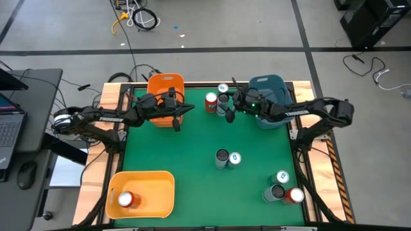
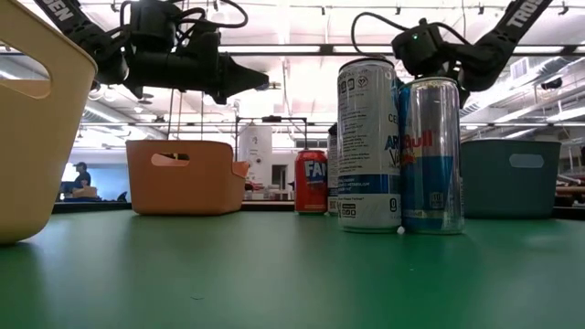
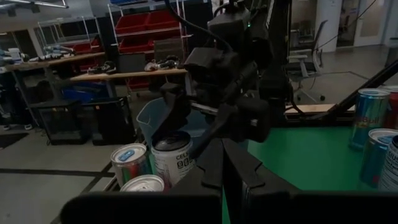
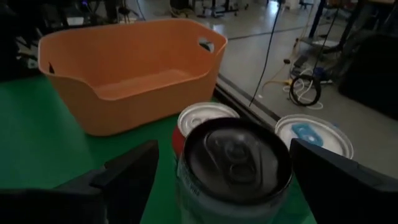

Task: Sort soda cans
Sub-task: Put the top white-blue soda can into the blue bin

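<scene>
Soda cans [image 2: 430, 155]: glossy metal; orange bin [image 4: 134, 71]: smooth matt plastic; table [image 1: 186, 160]: matt green surface.

You are working in a robotics lab or workshop hall, not a home; the green table [image 1: 192, 160] stands on a bare grey concrete floor [image 1: 257, 25] marked with dark lines, with loose cables [image 1: 138, 16] lying across it; a desk with a laptop [image 1: 8, 131] and mouse [image 1: 27, 173] sits to one side; behind the table you see red storage shelving [image 3: 140, 28], long workbenches [image 3: 118, 74] cluttered with gear, and an office chair [image 3: 314, 62]; overhead run rows of strip lights [image 2: 302, 64] on an open industrial ceiling; a person [image 2: 82, 174] sits far back.
</scene>
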{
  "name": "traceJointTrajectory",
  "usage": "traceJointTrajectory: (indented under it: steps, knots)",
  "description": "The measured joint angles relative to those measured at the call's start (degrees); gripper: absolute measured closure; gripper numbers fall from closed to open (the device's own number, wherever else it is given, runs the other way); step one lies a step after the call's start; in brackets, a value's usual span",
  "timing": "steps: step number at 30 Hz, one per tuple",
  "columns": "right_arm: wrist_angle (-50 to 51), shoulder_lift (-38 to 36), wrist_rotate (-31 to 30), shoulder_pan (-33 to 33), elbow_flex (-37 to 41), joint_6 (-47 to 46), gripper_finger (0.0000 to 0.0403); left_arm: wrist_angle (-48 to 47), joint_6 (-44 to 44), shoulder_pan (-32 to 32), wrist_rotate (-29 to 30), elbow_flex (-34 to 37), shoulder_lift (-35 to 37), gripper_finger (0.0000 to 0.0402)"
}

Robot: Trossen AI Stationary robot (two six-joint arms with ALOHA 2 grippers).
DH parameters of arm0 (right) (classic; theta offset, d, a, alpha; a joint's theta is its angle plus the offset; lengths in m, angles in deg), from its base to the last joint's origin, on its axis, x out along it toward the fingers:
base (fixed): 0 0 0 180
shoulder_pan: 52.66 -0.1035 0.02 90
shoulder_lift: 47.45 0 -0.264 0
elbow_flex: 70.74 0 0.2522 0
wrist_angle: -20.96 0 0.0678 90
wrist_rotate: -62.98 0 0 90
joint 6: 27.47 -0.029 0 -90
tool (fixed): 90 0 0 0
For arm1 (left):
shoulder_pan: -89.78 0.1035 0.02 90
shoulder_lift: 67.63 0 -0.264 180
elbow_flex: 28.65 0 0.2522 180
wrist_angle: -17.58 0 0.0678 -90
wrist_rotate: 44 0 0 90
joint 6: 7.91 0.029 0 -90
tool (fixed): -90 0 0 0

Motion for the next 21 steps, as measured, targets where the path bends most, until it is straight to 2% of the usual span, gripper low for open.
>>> traceJointTrajectory:
  steps: [10,13,17,21]
  knots:
    - [-4.11,5.70,1.70,2.19,0.02,-0.81,0.0077,-0.09,-0.02,-0.13,-0.73,0.00,0.00,0.0400]
    - [-5.64,6.63,2.94,2.22,0.02,-0.79,0.0099,-0.10,-0.02,-0.44,-0.84,0.00,0.00,0.0400]
    - [-7.39,6.87,3.15,2.13,0.06,-0.37,0.0159,-0.22,0.02,-0.68,-0.98,0.00,0.00,0.0399]
    - [-7.89,5.16,1.85,2.11,0.13,0.46,0.0164,-0.28,0.01,-0.68,-1.02,0.00,0.00,0.0400]
